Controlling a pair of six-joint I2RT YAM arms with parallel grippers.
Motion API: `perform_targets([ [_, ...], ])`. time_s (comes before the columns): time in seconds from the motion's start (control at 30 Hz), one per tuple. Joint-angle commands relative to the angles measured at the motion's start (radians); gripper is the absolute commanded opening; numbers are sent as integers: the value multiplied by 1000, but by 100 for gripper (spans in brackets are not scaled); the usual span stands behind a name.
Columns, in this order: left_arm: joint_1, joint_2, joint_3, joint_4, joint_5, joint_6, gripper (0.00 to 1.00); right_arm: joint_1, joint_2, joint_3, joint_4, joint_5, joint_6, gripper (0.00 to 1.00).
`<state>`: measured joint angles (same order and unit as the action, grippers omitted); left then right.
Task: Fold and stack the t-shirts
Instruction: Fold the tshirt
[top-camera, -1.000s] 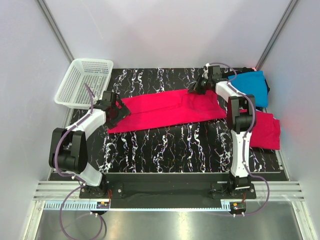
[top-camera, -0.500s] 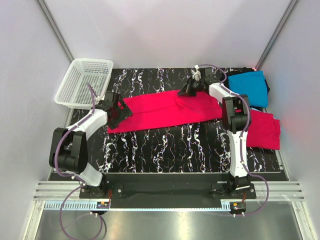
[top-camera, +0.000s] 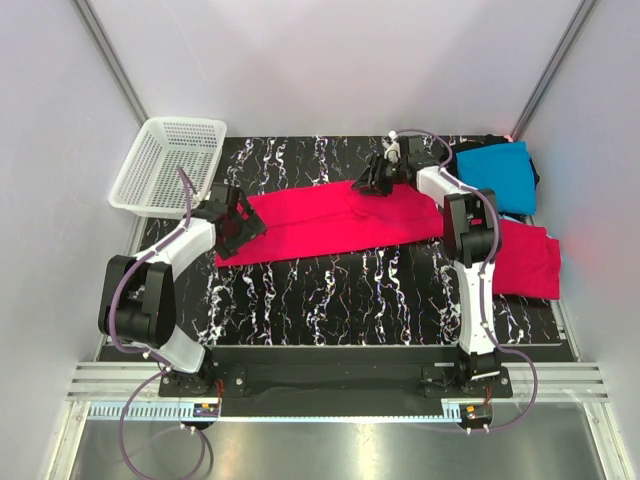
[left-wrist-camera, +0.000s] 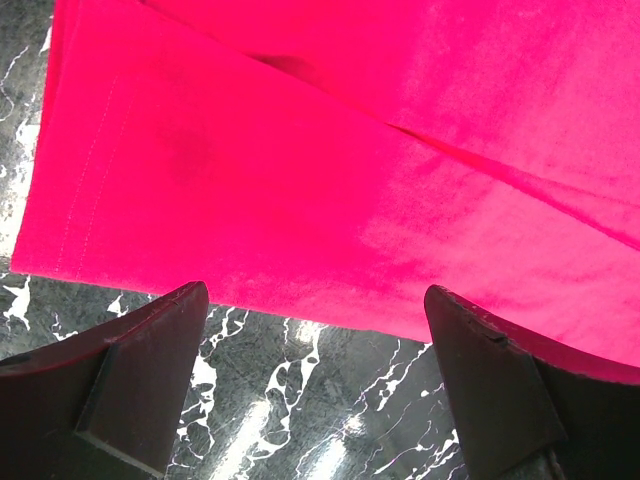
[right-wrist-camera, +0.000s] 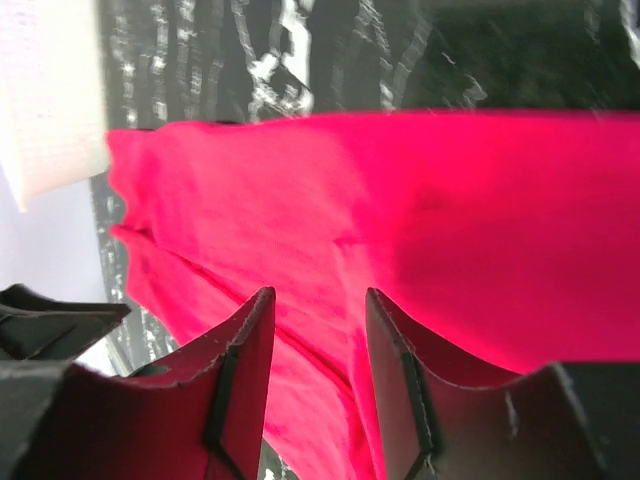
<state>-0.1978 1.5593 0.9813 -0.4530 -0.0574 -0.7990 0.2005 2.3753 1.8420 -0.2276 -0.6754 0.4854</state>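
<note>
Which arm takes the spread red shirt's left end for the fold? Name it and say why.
Left. The left gripper is open over that end of the red shirt; the right gripper hangs over its far edge, nearer the middle.

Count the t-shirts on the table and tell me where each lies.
3 clearly: a long pinkish-red cloth t-shirt across the table middle, a second pinkish-red one at the right edge, a turquoise-blue one in the far right corner. Dark cloth beneath it may be a fourth.
</note>
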Motion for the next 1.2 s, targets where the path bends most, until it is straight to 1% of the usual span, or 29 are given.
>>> perform_targets([
  [0.0,-9,-16,45,11,24,32,95,4,-149,-85,-19,139,-19,48],
  [0.13,-11,-2,49,5,13,24,95,16,-289,-226,-70,186,-28,45],
  [0.17,-11,20,65,4,2,23,95,36,-345,-277,-85,194,-42,45],
  [0.23,-12,54,95,-10,-1,32,95,59,-399,-317,-131,220,-53,44],
  [0.27,-12,92,132,-10,4,38,95,85,-450,-332,-150,247,-62,44],
  [0.33,-12,128,172,-19,14,53,95,99,-494,-380,-182,273,-61,44],
  [0.37,-12,149,216,-24,14,57,95,103,-536,-412,-188,290,-50,44],
  [0.43,-12,209,264,-38,14,64,95,105,-567,-441,-225,336,-28,45],
  [0.5,-12,276,347,-67,10,75,95,103,-588,-460,-248,396,-18,46],
  [0.53,-12,297,373,-73,11,81,95,103,-590,-460,-266,421,-15,47],
  [0.6,-12,353,449,-91,-4,102,95,102,-574,-455,-271,479,-10,54],
  [0.63,-12,369,470,-95,-4,115,95,102,-565,-449,-271,500,-8,62],
  [0.67,-12,387,497,-99,-4,125,95,103,-539,-434,-268,535,-8,67],
  [0.73,-9,438,562,-131,-1,150,95,100,-506,-405,-271,560,-7,71],
  [0.8,-9,458,591,-159,4,161,95,99,-461,-368,-273,573,2,72],
  [1.03,-8,481,589,-179,-16,172,96,94,-311,-259,-343,635,35,75],
  [1.17,-8,524,638,-268,-96,165,96,93,-245,-237,-358,652,45,75],
])
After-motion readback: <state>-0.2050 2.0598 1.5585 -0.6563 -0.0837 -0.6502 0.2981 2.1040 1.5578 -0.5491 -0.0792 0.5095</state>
